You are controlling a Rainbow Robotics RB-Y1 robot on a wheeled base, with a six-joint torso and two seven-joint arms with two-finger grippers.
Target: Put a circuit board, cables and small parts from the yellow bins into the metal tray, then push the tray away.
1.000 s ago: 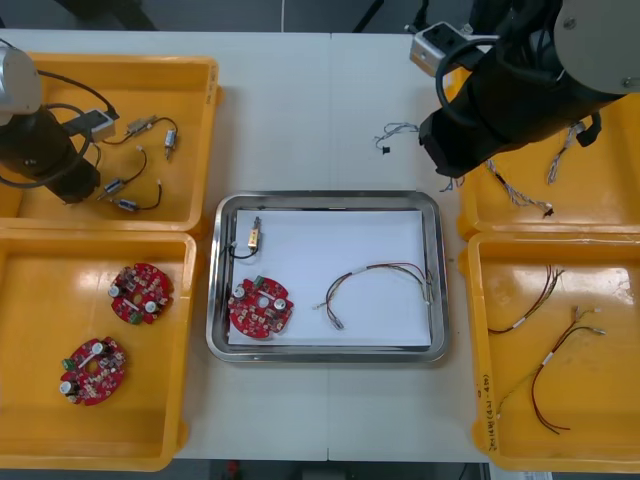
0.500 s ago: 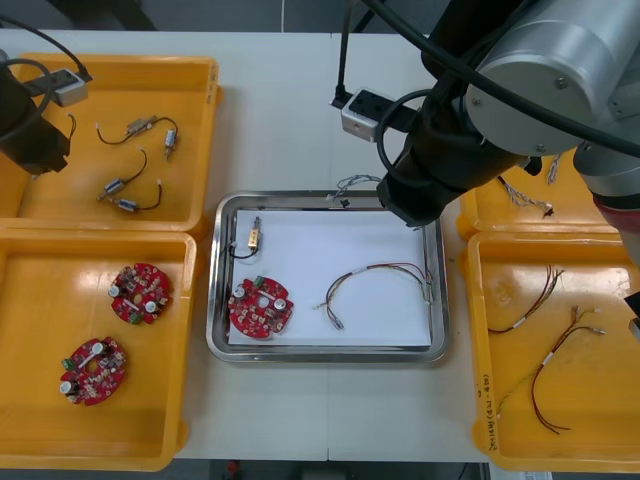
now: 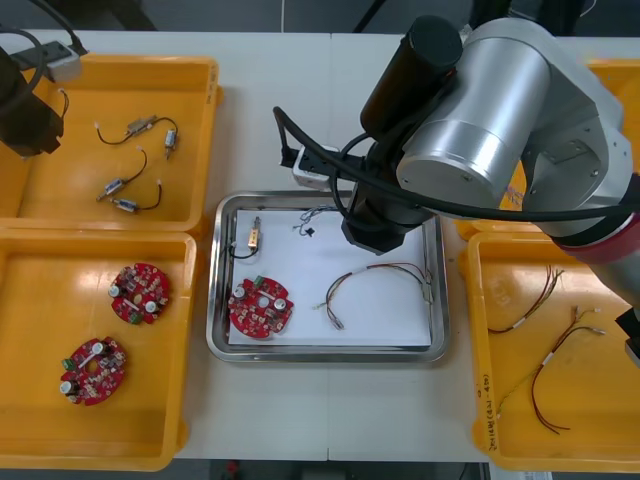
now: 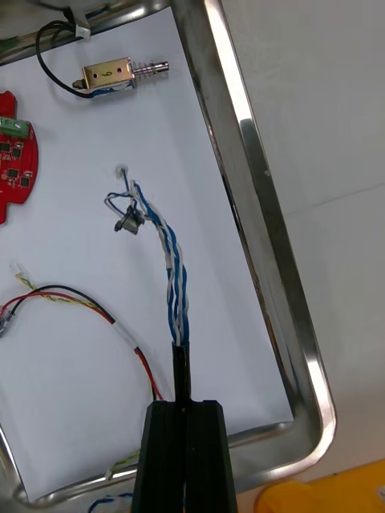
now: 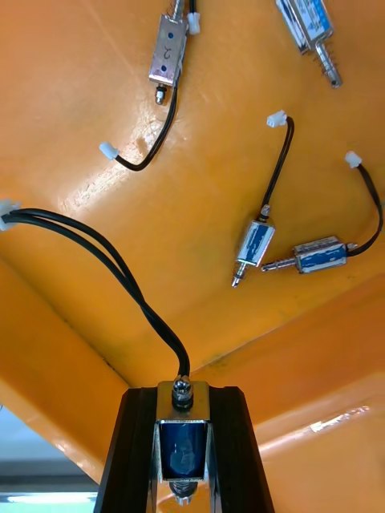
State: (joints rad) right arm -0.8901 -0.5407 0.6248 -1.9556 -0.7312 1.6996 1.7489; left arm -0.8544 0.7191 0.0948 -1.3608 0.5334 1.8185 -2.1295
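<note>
so the right gripper (image 4: 181,357) is pinching the twisted blue and white cable (image 4: 171,264) over the metal tray (image 4: 265,240), and the left gripper (image 5: 183,394) is clamped on 1 small metal part (image 5: 183,445) above a yellow bin (image 5: 72,88)

No text or label could be read, only a handwritten digit on two of the small metal parts. Small dark markings stood on the inner rim of the near right yellow bin (image 3: 487,405), too small to make out.

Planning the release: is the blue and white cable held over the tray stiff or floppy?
Probably floppy: past the right gripper the cable bends in loose waves. Likely light: a fingertip pinch holds it. Its end strands may snag the tray rim. The left gripper holds a small metal part over a bin.
</note>
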